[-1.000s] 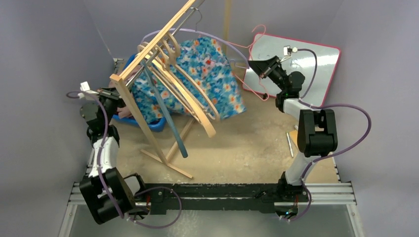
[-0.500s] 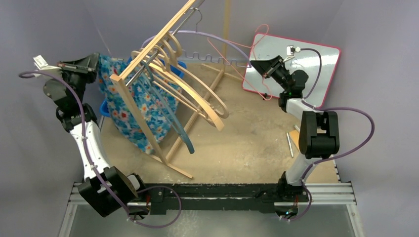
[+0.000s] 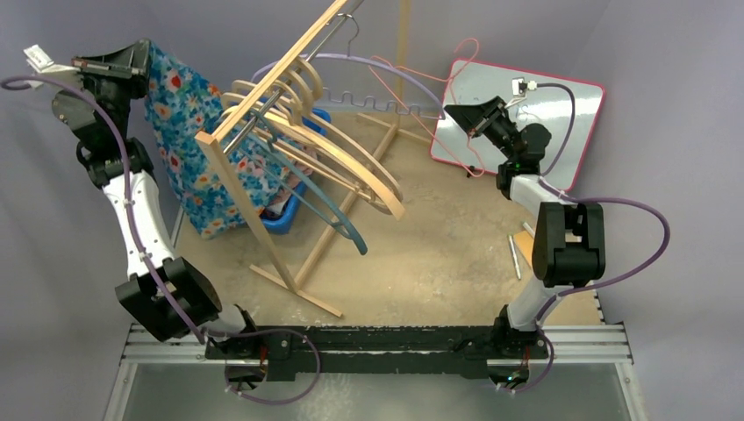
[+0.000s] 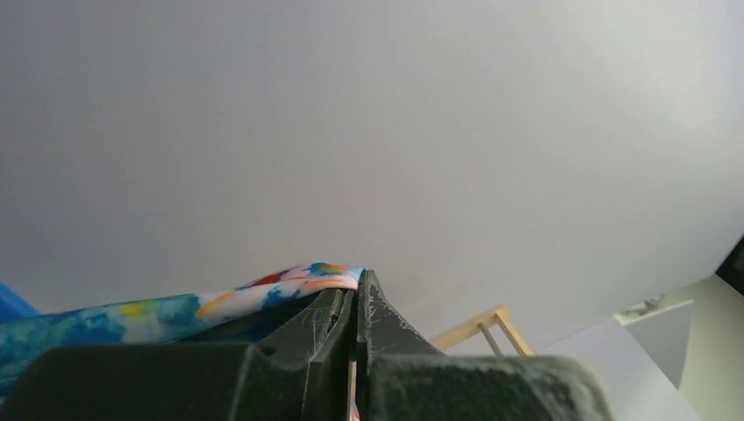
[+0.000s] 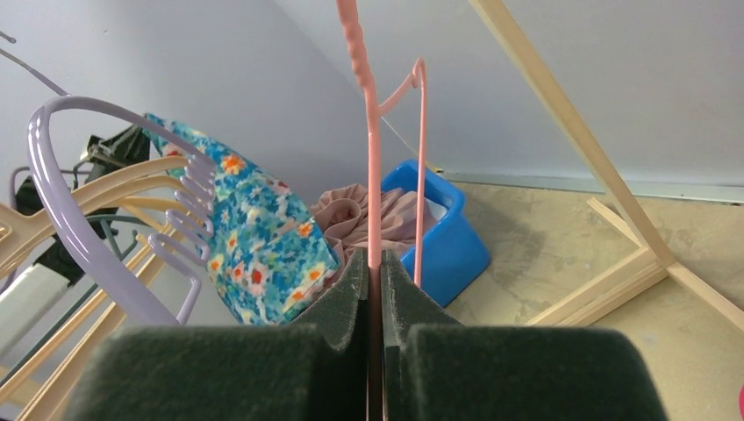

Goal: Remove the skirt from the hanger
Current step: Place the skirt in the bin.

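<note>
left gripper (image 4: 355, 298): jaws pressed together, a fold of the skirt's (image 4: 175, 307) edge pinched between them. it is raised high at the far left, near the wall, so the floral cloth hangs full length below it. judged reason: lifting lets the fabric drop free instead of dragging through the rack. in the top view the skirt (image 3: 189, 140) falls from the left gripper (image 3: 142, 57) as a long panel left of the wooden rack (image 3: 237, 189). its lower hem reaches down beside the blue bin (image 3: 282, 219). right gripper (image 5: 373, 272): also shut, clamped on the thin shaft of the pink hanger (image 5: 372, 167), held out over the far right of the table in front of the whiteboard (image 3: 544, 114). the two arms are well apart, likely to pull garment and hanger away from each other. nothing of the skirt shows on the pink hanger, so the separation looks done, or nearly. the wooden hangers (image 3: 368, 171) and a lilac hanger (image 5: 61, 202) sit on the rack between the arms. the bin holds a pinkish-beige cloth (image 5: 351, 215), so it is probably where the skirt goes. writing: none legible. a small white tag (image 3: 39, 57) sits by the left wrist, too small to read, and the whiteboard shows no readable marks.
</note>
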Robot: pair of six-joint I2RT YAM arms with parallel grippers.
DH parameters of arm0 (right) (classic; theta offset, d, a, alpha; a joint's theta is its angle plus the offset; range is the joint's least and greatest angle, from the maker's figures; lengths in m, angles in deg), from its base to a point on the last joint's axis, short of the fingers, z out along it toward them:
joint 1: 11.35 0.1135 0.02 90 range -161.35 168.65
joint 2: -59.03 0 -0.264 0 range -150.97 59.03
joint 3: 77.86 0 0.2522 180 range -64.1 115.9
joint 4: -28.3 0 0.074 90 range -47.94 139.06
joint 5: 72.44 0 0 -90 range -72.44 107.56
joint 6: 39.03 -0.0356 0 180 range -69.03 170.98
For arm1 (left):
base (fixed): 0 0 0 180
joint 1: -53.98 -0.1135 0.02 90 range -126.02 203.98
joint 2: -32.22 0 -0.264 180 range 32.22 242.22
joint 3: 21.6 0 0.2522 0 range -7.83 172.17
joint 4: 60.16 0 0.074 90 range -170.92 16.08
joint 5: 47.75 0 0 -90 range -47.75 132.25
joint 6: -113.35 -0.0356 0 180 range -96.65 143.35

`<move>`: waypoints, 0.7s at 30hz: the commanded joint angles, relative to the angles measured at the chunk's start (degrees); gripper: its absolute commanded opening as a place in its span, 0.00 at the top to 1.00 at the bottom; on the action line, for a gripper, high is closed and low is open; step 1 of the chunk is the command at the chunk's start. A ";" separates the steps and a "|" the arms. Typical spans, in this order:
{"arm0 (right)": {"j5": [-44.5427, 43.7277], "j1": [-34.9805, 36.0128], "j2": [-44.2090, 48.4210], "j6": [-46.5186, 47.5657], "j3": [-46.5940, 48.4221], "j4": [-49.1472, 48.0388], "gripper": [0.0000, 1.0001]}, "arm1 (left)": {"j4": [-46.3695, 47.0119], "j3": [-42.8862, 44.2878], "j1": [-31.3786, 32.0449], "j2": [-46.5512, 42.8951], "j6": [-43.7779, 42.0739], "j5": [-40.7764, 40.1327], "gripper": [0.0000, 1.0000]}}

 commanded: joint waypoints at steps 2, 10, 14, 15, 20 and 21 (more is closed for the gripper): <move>0.83 0.03 2.65 -0.05 1.04 -4.68 1.00 | -1.33 13.91 7.42 2.15 -4.45 -5.45 1.00; 1.18 -0.01 3.38 0.05 1.26 -4.08 1.00 | -1.88 26.26 11.33 8.98 -2.26 -9.27 1.00; 0.97 0.00 3.57 -0.23 1.24 -4.36 1.00 | -2.04 31.55 13.29 11.60 -1.82 -9.05 1.00; 0.89 -0.02 3.64 -0.35 1.09 -4.54 1.00 | -2.51 31.25 13.50 11.49 -2.28 -8.77 1.00; 0.13 0.01 3.86 -0.65 0.19 -5.19 1.00 | -2.50 19.83 13.45 6.43 -5.85 -8.40 1.00; 0.17 0.00 3.72 -0.99 0.11 -5.50 1.00 | -2.15 17.32 13.52 5.40 -6.36 -7.80 1.00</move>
